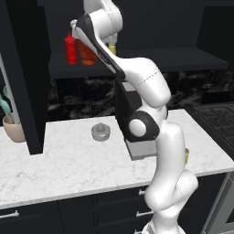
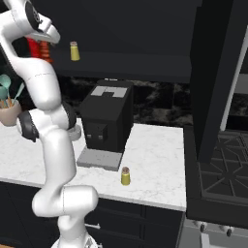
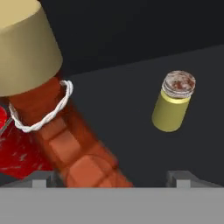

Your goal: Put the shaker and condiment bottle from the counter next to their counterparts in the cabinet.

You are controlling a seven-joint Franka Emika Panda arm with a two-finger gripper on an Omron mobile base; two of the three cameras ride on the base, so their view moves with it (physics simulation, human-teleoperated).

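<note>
1. We see the condiment bottle (image 3: 65, 144) close up in the hand view: orange-red faceted body, a white cord looped around its narrow neck, and a big yellowish cap on top.
2. It stands on the cabinet (image 1: 192, 61) shelf, just beside the slim red squeeze bottle (image 1: 71, 49), with a small yellow shaker on the shelf (image 2: 74, 51) a little to its right.
3. The other shaker (image 2: 125, 176), yellow-olive with a pale cap, sits on the counter (image 2: 160, 164) near its front edge, right of the black coffee machine (image 2: 107, 121).
4. In the left base view the arm covers part of the bottle and most of the shelf shaker; the counter shaker peeks out as a sliver behind the arm.
5. The gripper (image 3: 111, 177) is up at shelf height, arm stretched high, jaws spread wide, with the bottle's lower body between the two tips; we cannot tell whether either tip touches it.
</note>
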